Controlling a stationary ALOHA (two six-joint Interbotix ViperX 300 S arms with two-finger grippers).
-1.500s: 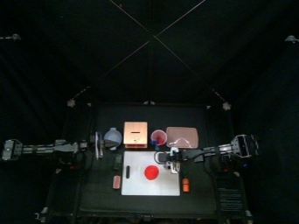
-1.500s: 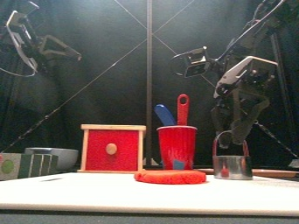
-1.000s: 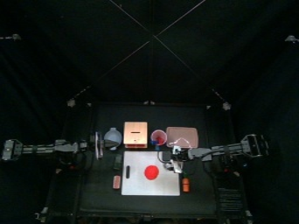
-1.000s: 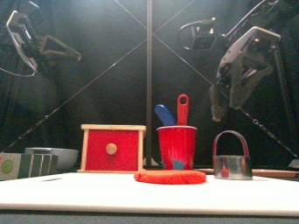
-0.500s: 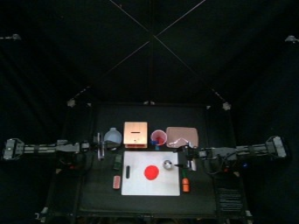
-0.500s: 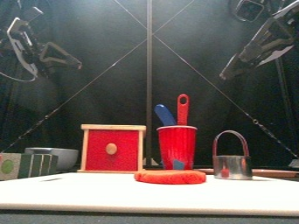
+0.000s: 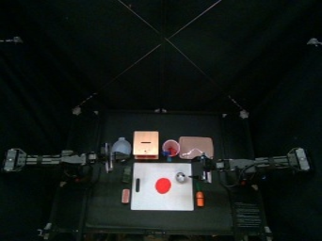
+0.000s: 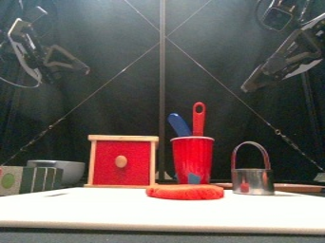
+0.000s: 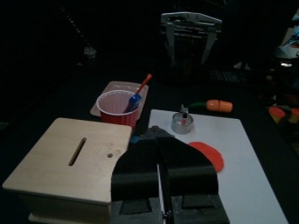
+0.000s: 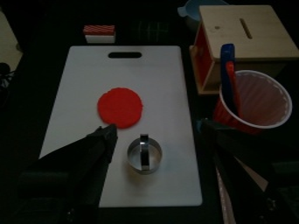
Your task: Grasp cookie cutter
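On the black desk (image 7: 94, 212) lies a white cutting board (image 10: 87, 105), the biggest thing in play, and everything that matters sits on or just beyond it. Beyond the board's far edge stands a wooden box (image 8: 124, 160) with a red front and a slot in its top, and beside that a red cup (image 8: 193, 158) holding a blue and a red utensil. A flat red disc (image 10: 119, 106) rests on the board toward its middle. Smaller again is the cookie cutter (image 10: 146, 152), a silvery ring with an arched handle, standing upright on the board just to the right of the disc and apart from it; in the front view it sits in front of and to the right of the cup. Small orange pieces (image 7: 201, 198) lie at the board's right edge. The right gripper (image 10: 158, 144) hangs well above the cutter, fingers spread wide with the cutter showing between them far below, touching nothing. The left gripper (image 9: 162, 153) hangs to the left of the box, fingers pressed together and empty. By my reading, the right gripper has already been down at the cutter and has drawn back up, leaving it free on the board.
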